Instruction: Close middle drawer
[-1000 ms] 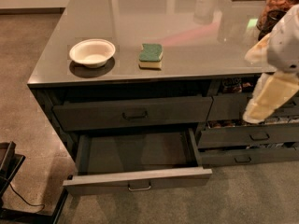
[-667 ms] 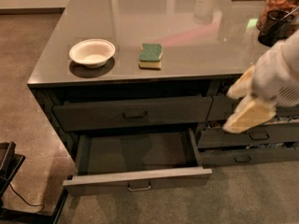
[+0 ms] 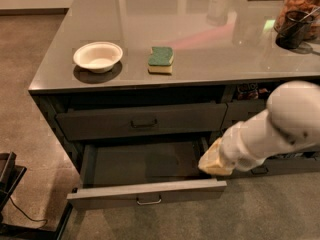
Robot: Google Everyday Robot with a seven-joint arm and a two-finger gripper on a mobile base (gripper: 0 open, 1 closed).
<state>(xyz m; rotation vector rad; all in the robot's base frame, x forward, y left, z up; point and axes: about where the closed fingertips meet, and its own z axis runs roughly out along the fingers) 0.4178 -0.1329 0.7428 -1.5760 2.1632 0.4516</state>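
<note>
approach step: gripper [image 3: 213, 160], lower right, hovers by the open middle drawer [image 3: 147, 191]; it is pulled well out. next: push the front inward.

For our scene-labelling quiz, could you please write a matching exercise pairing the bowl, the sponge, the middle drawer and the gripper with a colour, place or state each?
1. bowl
2. sponge
3. middle drawer
4. gripper

A. pulled out
B. green on top
C. low, at the open drawer's right end
D. white

Pairs: 1-D, 2-B, 3-A, 4-C.
</note>
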